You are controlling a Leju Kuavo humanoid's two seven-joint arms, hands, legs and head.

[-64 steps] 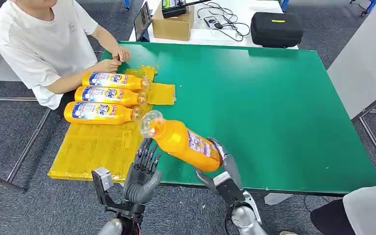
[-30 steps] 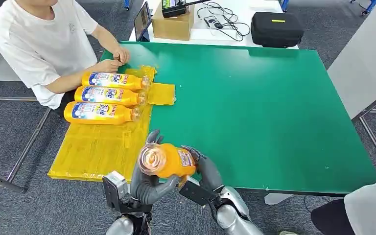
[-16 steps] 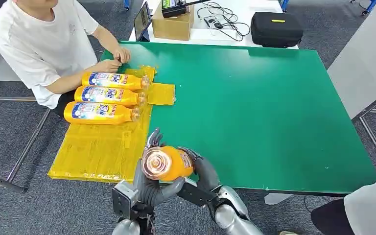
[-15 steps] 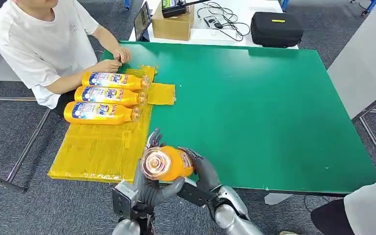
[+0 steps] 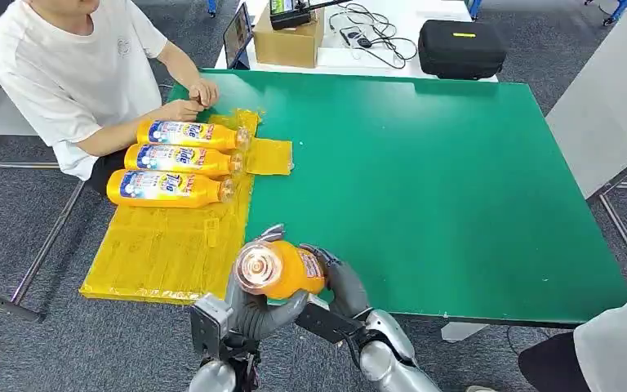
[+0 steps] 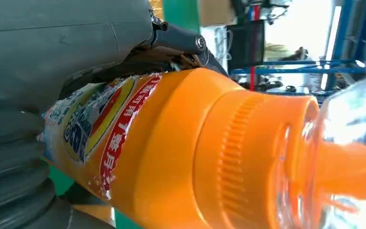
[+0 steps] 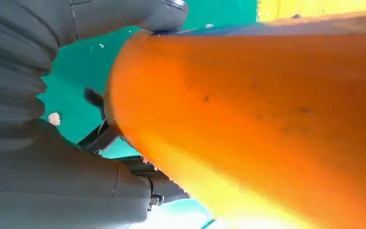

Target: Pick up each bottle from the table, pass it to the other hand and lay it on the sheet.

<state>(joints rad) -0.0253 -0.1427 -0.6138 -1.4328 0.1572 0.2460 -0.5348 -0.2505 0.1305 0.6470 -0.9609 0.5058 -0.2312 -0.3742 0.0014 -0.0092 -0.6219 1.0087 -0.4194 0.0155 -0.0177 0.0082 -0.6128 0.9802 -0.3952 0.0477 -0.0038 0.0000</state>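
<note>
One bottle (image 5: 282, 269) is in transit, orange and pointing its clear cap end toward the camera, raised above the near edge of the desk (image 5: 457, 204) and caught between both hands. Your right hand (image 5: 339, 282) wraps the base end from the far side, and your left hand (image 5: 253, 306) cups it from underneath, near the neck; the left wrist view shows the label right by the hand and the ribbed collar sticking out clear of the palm. Both hands are grasping the bottle at this instant, so this looks like the middle of the handover.

To do it well, make sure your left hand has a firm wrap around the body before the right lets go. The surface looks smooth and rounded, so a loose hold could let it roll or slip. Release the right hand slowly and draw it straight back off the base.

Three bottles (image 5: 175, 159) already lie side by side on the yellow sheet (image 5: 155, 249), beyond and outboard of your left hand. Bare sheet lies nearer your left hand than they do, so aim there and keep well apart from the person's hands (image 5: 192, 98) at the far end.
</note>
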